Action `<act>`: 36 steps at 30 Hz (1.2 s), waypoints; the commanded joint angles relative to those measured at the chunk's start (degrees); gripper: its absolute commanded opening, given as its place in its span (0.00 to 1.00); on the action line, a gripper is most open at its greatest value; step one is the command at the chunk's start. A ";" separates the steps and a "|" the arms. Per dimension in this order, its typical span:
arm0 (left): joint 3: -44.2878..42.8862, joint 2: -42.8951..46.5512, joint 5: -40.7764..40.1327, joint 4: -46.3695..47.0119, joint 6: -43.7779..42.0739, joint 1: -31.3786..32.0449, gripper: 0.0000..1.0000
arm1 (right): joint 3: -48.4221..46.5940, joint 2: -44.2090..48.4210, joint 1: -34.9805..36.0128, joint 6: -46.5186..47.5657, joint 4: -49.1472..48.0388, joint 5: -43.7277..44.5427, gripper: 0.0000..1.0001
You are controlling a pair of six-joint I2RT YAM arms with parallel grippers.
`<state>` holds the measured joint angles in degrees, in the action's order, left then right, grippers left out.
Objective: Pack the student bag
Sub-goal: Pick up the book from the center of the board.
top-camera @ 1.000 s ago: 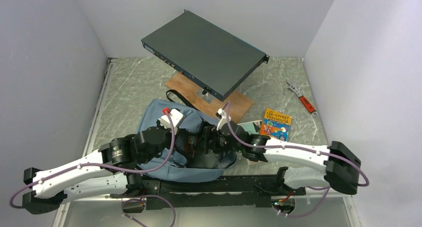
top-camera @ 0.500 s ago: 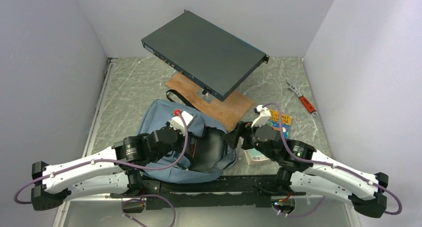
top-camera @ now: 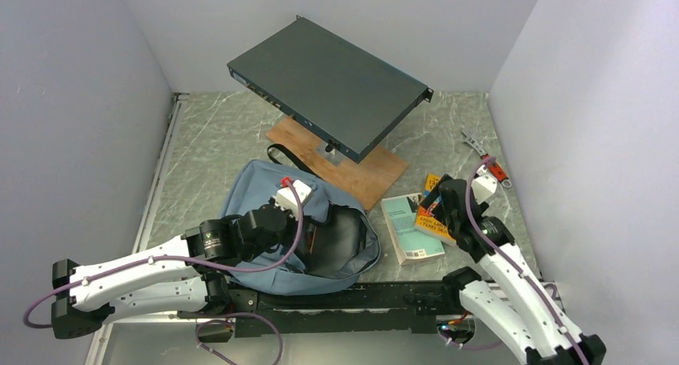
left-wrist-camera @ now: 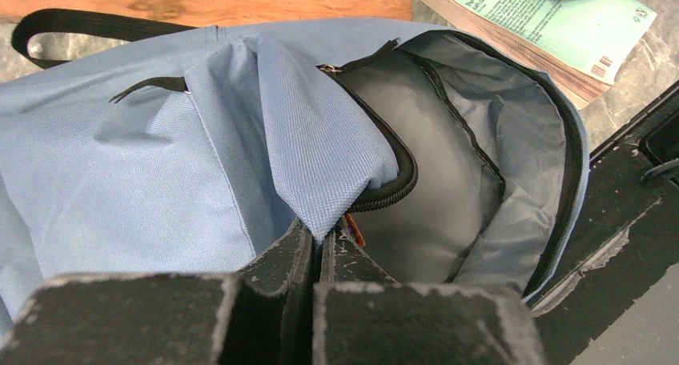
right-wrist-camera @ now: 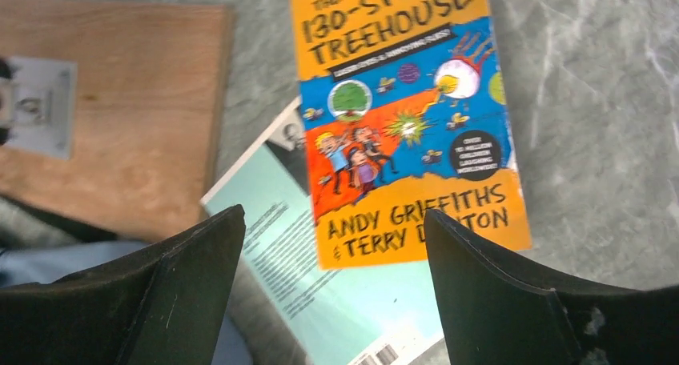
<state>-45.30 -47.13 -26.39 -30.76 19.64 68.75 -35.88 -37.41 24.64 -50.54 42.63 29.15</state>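
Note:
The student bag (top-camera: 255, 190) is light blue-grey and lies at the near left, its main opening gaping and showing dark lining (left-wrist-camera: 416, 165). My left gripper (top-camera: 307, 235) is shut on the fabric edge of the bag's opening flap (left-wrist-camera: 320, 230) and holds it up. My right gripper (top-camera: 432, 209) is open and empty. It hovers over an orange "130-Storey Treehouse" book (right-wrist-camera: 400, 117), which lies partly on a teal book (right-wrist-camera: 284, 257). Both books lie on the table just right of the bag; the teal book (top-camera: 410, 229) is nearest it.
A dark flat metal box (top-camera: 328, 81) stands tilted on a wooden board (top-camera: 376, 177) behind the bag. A red-handled wrench (top-camera: 486, 158) lies at the far right. A black rail (top-camera: 360, 297) runs along the near table edge. Grey walls enclose three sides.
My right arm has swung from over the bag's opening to the right and now sits above the books. My left gripper still holds the bag's flap, shifted slightly.

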 commanded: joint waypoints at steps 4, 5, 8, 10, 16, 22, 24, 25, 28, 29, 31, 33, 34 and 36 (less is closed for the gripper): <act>-0.04 1.39 3.07 0.23 2.94 -0.02 0.00 | 1.35 -4.92 -15.03 3.84 -6.54 -7.63 0.84; -0.13 1.55 3.44 0.12 2.98 -0.02 0.00 | 1.48 -5.59 -18.05 4.83 -7.13 -8.80 0.84; 0.15 1.87 4.39 0.66 2.70 -0.01 0.00 | 3.15 -4.90 -27.86 7.16 -8.57 -12.56 0.83; 0.09 1.67 4.73 0.64 2.89 0.02 0.00 | 5.45 -2.99 -35.28 7.94 -9.71 -16.97 0.83; 0.97 1.82 6.41 2.19 3.40 -0.02 0.00 | 9.85 -2.38 -53.26 7.65 -12.53 -34.13 0.83; 0.39 2.15 8.31 1.59 2.98 0.02 0.00 | 11.84 -7.32 -57.16 13.30 -18.87 -44.54 0.81; 1.13 2.79 8.82 2.01 3.20 -0.02 0.00 | 11.61 -8.03 -57.12 15.84 -20.57 -47.53 0.69; 1.36 3.16 9.19 2.23 3.40 -0.02 0.00 | 11.28 -8.44 -57.08 16.60 -20.38 -48.10 0.67; 1.76 3.98 9.44 2.63 4.19 -0.02 0.00 | 10.82 -9.11 -56.76 18.72 -20.19 -48.76 0.67; 1.97 4.17 9.41 2.86 4.38 -0.02 0.00 | 10.90 -9.25 -56.11 18.82 -20.56 -48.82 0.67; 2.22 4.35 8.81 3.11 4.80 0.02 0.00 | 10.50 -9.57 -53.93 19.19 -20.37 -47.63 0.67; 2.10 4.33 8.30 2.92 5.30 -0.02 0.00 | 9.56 -8.82 -49.68 18.38 -19.25 -42.65 0.67; 2.02 4.34 8.24 2.84 5.32 -0.02 0.00 | 8.84 -8.17 -46.21 17.77 -18.40 -39.91 0.68; 1.85 4.43 8.03 2.82 4.72 -0.02 0.00 | 6.46 -7.56 -38.22 16.37 -16.25 -30.03 0.70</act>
<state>-43.29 -43.64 -18.70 -29.82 23.66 68.71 -24.12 -46.63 -24.43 -33.71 25.02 -14.11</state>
